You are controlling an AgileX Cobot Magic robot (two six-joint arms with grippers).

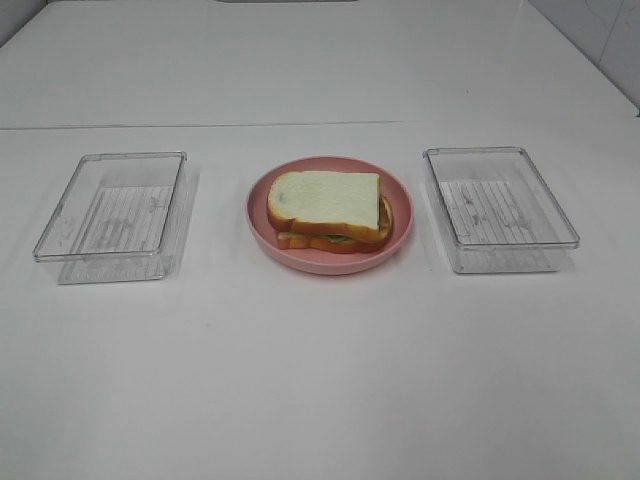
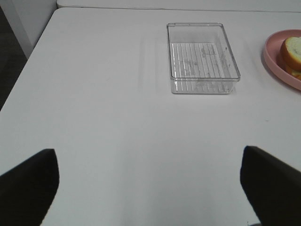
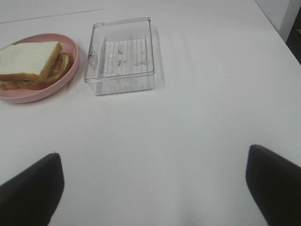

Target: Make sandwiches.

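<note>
A sandwich point(image 1: 328, 208) lies on a round pink plate point(image 1: 402, 222) at the table's middle: a white bread slice with orange-brown crust on top, green lettuce and reddish-brown filling at its edge, another slice beneath. It also shows in the right wrist view point(image 3: 31, 63) and partly in the left wrist view point(image 2: 292, 56). Neither gripper appears in the exterior view. My left gripper point(image 2: 149, 186) is open and empty, over bare table well short of the left tray. My right gripper point(image 3: 154, 188) is open and empty, over bare table short of the right tray.
An empty clear plastic tray point(image 1: 113, 215) stands left of the plate, also in the left wrist view point(image 2: 201, 58). A second empty clear tray point(image 1: 498, 208) stands right of the plate, also in the right wrist view point(image 3: 121, 54). The table's left edge point(image 2: 29, 61) is near.
</note>
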